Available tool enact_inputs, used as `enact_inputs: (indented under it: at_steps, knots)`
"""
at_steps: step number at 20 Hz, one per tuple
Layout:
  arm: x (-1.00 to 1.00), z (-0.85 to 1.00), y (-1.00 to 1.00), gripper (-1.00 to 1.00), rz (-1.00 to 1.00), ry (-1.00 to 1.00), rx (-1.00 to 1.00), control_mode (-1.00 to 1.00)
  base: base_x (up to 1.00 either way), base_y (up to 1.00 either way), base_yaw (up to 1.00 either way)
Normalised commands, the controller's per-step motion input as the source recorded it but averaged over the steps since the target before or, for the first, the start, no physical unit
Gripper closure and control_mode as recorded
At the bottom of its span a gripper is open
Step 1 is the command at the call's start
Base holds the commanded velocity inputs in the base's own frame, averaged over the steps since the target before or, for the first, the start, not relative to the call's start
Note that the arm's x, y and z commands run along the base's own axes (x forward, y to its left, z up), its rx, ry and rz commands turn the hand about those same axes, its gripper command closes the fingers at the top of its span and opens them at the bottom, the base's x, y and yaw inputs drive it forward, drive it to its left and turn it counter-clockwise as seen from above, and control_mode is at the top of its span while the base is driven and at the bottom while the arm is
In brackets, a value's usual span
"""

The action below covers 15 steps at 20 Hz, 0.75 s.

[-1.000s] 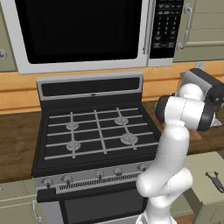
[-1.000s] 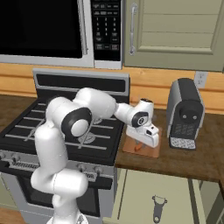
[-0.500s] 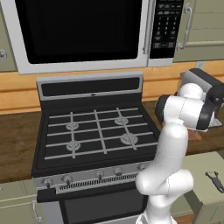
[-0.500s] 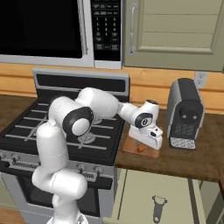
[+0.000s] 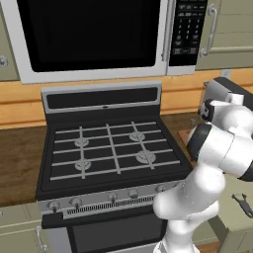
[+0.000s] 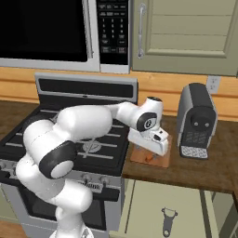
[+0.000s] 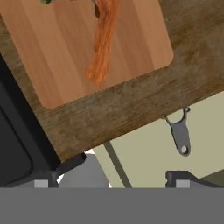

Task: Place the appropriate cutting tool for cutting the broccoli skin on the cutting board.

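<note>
a: where's the gripper (image 7: 111, 177)?
b: over the counter edge, fingers spread, holding nothing.
a: and the cutting board (image 7: 52, 52)?
b: at 12 o'clock, an orange carrot (image 7: 103, 41) lying on it. a grey peeler (image 7: 180, 134) sits at 3 o'clock, below the countertop (image 7: 144, 100).

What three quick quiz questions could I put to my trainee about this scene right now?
1. True or false: the peeler lies on the cutting board.
2. In the right base view, what stands on the counter right of the cutting board? A) coffee machine B) toaster C) kettle
3. Fill in: the tool is ____ and holds nothing.

Key: 1 false, it lies on the cream surface below the counter. 2 A. 3 open.
</note>
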Motion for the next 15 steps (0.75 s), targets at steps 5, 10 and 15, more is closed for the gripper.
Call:
enact_inputs:
  at_steps: [5,10,15]
  knots:
    - [-0.76,0.22,0.81,-1.0,0.08,0.0,-0.09,-1.0,0.0,0.0,0.0]
    - [-0.59,0.1,0.98,-1.0,0.11,0.0,-0.11,-1.0,0.0,0.0,0.0]
    - [-0.51,0.06,0.99,-1.0,0.13,0.0,-0.11,-1.0,0.0,0.0,0.0]
